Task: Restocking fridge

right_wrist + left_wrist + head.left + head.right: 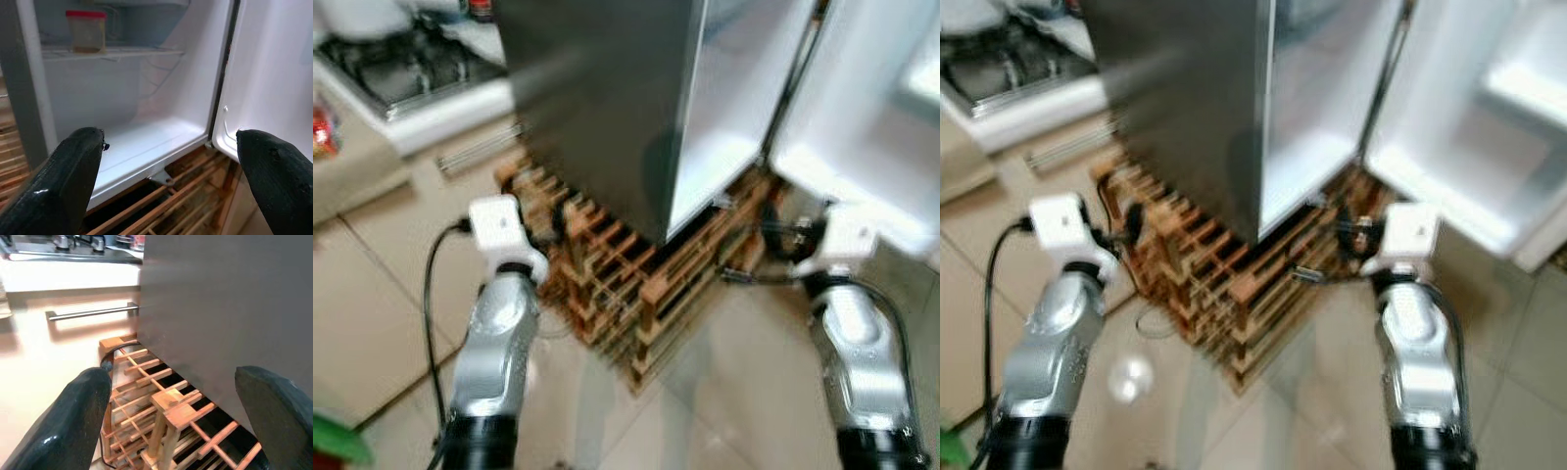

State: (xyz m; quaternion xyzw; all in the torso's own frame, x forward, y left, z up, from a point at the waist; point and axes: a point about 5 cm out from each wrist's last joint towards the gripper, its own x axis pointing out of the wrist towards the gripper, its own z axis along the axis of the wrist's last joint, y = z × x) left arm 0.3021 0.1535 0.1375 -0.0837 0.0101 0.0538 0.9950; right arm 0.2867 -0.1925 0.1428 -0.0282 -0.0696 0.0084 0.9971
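Black fingers (63, 426) of your left gripper (171, 421) stand wide apart with nothing between them, aimed at the wooden pallet (626, 284) under the fridge (597, 98) and at the fridge's grey side wall. Your right gripper (171, 181) is likewise spread, its fingers (58, 181) empty and pointed into the open lower compartment of the fridge.

Past those right fingers you see a bare white floor inside the cabinet and, higher up, a wire shelf (112, 53) carrying a clear container with a red lid (86, 30). Beside it the white fridge door (1469, 127) is swung open on your right, its hinge edge meeting the cabinet just above the pallet slats.

From the head cameras, both silver arms reach forward and low, the left one near the pallet's left corner, the right one near the door's bottom edge. A black cable (431, 294) loops beside the left arm over the beige tiled floor (372, 323). Further left you have a cabinet with a metal bar handle (90, 312) and, above it, a gas hob (406, 64). The head views are blurred.
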